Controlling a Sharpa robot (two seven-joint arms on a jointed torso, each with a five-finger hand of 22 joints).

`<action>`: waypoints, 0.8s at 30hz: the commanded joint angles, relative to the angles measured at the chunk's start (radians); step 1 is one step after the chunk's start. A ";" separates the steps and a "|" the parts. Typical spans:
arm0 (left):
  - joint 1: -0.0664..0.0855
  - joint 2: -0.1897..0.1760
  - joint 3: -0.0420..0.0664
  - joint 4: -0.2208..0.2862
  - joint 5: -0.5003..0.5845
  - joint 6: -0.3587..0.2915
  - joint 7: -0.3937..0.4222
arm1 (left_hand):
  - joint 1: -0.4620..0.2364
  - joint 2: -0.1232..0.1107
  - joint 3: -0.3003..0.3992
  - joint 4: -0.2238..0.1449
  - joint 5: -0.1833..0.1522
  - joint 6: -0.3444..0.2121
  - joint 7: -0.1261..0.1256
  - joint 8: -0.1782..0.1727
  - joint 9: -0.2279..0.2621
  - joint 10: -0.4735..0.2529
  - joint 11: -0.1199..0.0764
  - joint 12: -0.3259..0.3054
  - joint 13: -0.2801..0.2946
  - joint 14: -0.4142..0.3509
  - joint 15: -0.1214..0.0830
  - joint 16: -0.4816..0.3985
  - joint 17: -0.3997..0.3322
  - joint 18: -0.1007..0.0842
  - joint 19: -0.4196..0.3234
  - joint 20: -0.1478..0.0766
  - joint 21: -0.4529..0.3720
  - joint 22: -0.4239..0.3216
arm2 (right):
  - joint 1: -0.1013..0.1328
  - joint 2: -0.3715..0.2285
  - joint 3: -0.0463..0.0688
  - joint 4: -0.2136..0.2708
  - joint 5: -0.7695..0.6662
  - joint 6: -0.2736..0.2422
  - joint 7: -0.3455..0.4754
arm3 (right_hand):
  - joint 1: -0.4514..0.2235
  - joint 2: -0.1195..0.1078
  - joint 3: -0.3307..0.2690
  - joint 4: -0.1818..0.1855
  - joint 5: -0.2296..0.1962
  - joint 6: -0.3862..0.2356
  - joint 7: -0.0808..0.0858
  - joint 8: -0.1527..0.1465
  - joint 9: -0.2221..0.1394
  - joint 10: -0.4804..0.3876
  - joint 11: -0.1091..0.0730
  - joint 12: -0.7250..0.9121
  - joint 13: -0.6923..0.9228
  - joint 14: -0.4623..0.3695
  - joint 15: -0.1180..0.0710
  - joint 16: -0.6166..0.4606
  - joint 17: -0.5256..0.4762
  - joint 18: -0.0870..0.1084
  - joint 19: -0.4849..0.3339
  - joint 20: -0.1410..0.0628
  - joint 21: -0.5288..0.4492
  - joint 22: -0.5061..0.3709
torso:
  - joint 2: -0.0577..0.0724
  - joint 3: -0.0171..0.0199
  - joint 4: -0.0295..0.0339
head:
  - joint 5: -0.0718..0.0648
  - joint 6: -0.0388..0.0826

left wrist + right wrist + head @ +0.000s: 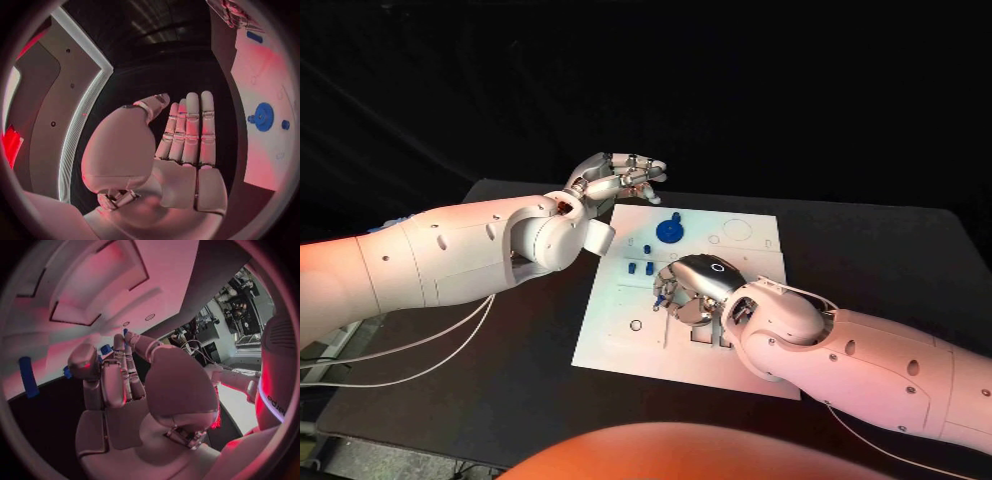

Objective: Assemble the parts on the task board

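Task board: the white task board (747, 250) lies in the middle of the black table (891, 250).
Seated part: 1 round blue gear (671, 231) sits on the board's far half; the left wrist view shows it (264, 116) flat on the plate with a small blue peg (285, 124) just beside it.
Loose parts: 3 small blue pieces (638, 268) lie near the board's middle, apart from the gear, and whether they stand in holes cannot be told.
Right hand: the right hand (692, 290) hangs low over the board's middle, its fingers (116, 375) curled towards a small blue part (106, 349) at their tips; whether they grip it cannot be told.
Left hand: the left hand (617, 178) is raised beyond the board's far left corner, its fingers (190, 130) straight, side by side and holding nothing.
Progress: judged early to middle, with the gear placed and several cut-outs on the near half seemingly unfilled.
Left to do: probably seating the small blue pieces and the part under the right hand.
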 commanded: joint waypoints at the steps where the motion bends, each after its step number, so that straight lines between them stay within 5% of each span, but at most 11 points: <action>1: 0.000 0.003 0.001 0.000 0.004 0.009 0.003 | 0.007 0.001 -0.003 -0.005 0.005 -0.002 0.007 -0.006 0.001 0.000 0.009 -0.004 -0.001 0.000 0.006 -0.004 0.000 0.010 0.003 0.002 -0.007 -0.001 | -0.002 0.003 0.000 -0.001 -0.004 0.018 0.009 | -0.007 0.001 0.000 0.005 -0.003 0.001 -0.001 0.001 0.000 -0.006 0.001 -0.007 0.001 0.053 -0.006 0.005 0.000 -0.012 0.000 0.000 -0.004 0.000 | 0.000 0.0000 0.0008 | 0.001 -0.002; 24: 0.000 0.005 0.001 -0.001 0.004 0.011 0.000 | 0.007 0.001 -0.003 -0.005 0.005 -0.002 0.007 -0.006 0.001 0.000 0.009 -0.004 -0.001 0.000 0.006 -0.004 0.000 0.010 0.003 0.002 -0.007 -0.001 | -0.008 0.016 -0.004 -0.023 -0.013 0.053 -0.002 | -0.008 0.002 0.000 0.006 -0.006 0.000 -0.002 0.001 0.002 -0.006 0.000 -0.007 0.002 0.052 -0.006 0.003 -0.003 -0.012 -0.001 0.000 -0.005 0.000 | 0.000 -0.0007 0.0008 | 0.001 -0.010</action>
